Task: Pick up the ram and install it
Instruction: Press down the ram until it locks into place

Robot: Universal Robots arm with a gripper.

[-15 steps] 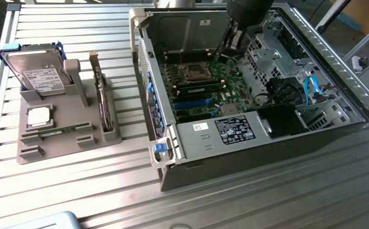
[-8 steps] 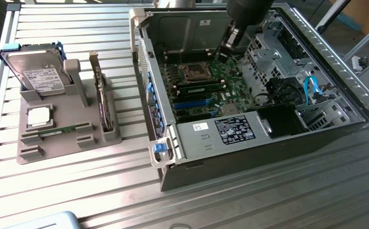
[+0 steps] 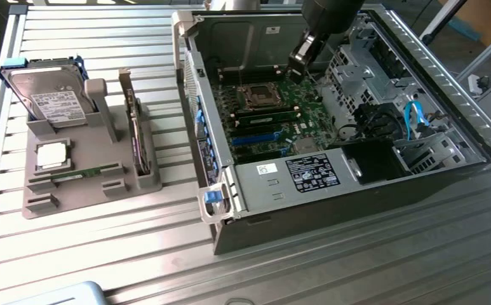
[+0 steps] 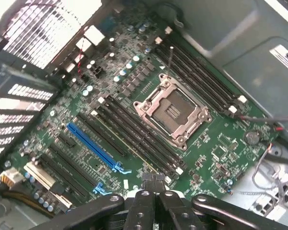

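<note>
**Gripper closed above the motherboard, one RAM stick seated**

In the wrist view the gripper [image 4: 152, 184] hangs over the motherboard [image 4: 134, 120], its fingertips pressed together with nothing between them, just above the end of the memory slots beside the empty CPU socket [image 4: 170, 111]. In the exterior view the ram [image 3: 268, 119] lies seated in a slot just below that socket, inside the open computer case [image 3: 330, 184]. Farther toward the exterior view's left, a grey holder [image 3: 84, 171] on the table [image 3: 101, 254] carries a hard drive [image 3: 50, 98].
</note>
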